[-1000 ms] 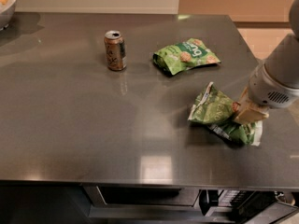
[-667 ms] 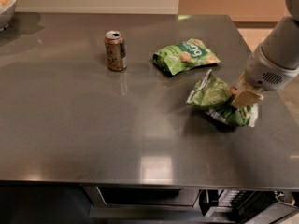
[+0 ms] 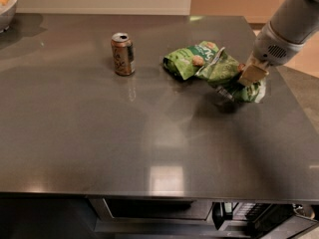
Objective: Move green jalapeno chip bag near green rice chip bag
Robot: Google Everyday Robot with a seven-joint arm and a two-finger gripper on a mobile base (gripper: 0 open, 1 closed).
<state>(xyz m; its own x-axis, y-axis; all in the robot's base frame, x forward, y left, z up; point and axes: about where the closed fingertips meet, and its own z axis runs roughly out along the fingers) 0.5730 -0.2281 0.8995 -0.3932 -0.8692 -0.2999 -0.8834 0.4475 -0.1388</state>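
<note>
A brown drink can is stood on the grey metal counter, upper centre-left. Right of it is laid the puffy lime-green rice chip bag. Just beside it, the darker green wrinkly jalapeno chip bag is clamped by the tool.

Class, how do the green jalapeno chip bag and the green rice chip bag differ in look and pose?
The green jalapeno chip bag is crumpled and tilted, gripped at its right end by the gripper; the green rice chip bag lies flat on the table. The jalapeno bag looks larger and duller; the rice bag brighter, with a tan crisp pictured. Both are green and close together.
</note>
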